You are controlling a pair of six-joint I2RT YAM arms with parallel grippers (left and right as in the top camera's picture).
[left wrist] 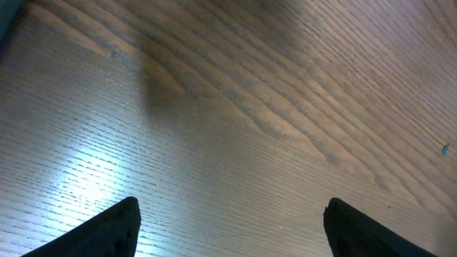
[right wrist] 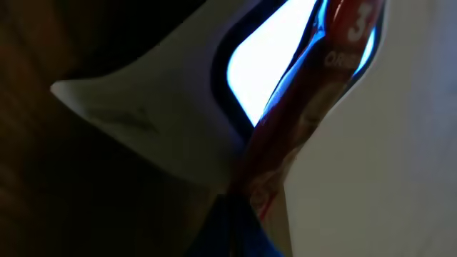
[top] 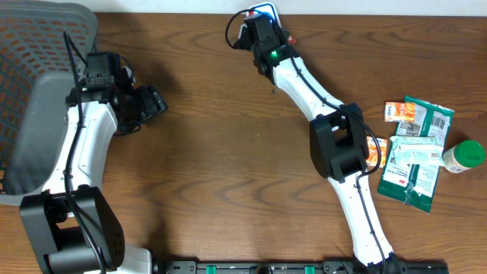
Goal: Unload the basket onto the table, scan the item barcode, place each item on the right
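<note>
The thin red and blue foil packet (right wrist: 314,107) is at the far edge of the table, held up close to the white plastic barcode scanner (right wrist: 164,107). In the right wrist view the packet stands almost upright and covers the right side of the scanner's bright blue-edged window (right wrist: 268,68). Whether the packet touches the window, I cannot tell. White print, among it a big "3", is on the upper part of the packet; a barcode I cannot make out.

The right gripper (top: 257,27) is closed on the lower end of this packet, and its fingers are only a dark shape at the bottom of the wrist view. From above, the right arm reaches across the brown wooden table (top: 213,152) to the scanner, and the packet is almost hidden under the wrist.

Well apart, at the right side of the table, lie green and white pouches (top: 411,167), small orange packets (top: 399,112) and a white bottle with green cap (top: 464,156).

At the other side, the left gripper (left wrist: 232,235) hangs over bare wood with its jaws wide and nothing between the black fingers (left wrist: 114,228). Just beside the left arm is a grey mesh basket (top: 38,46).
</note>
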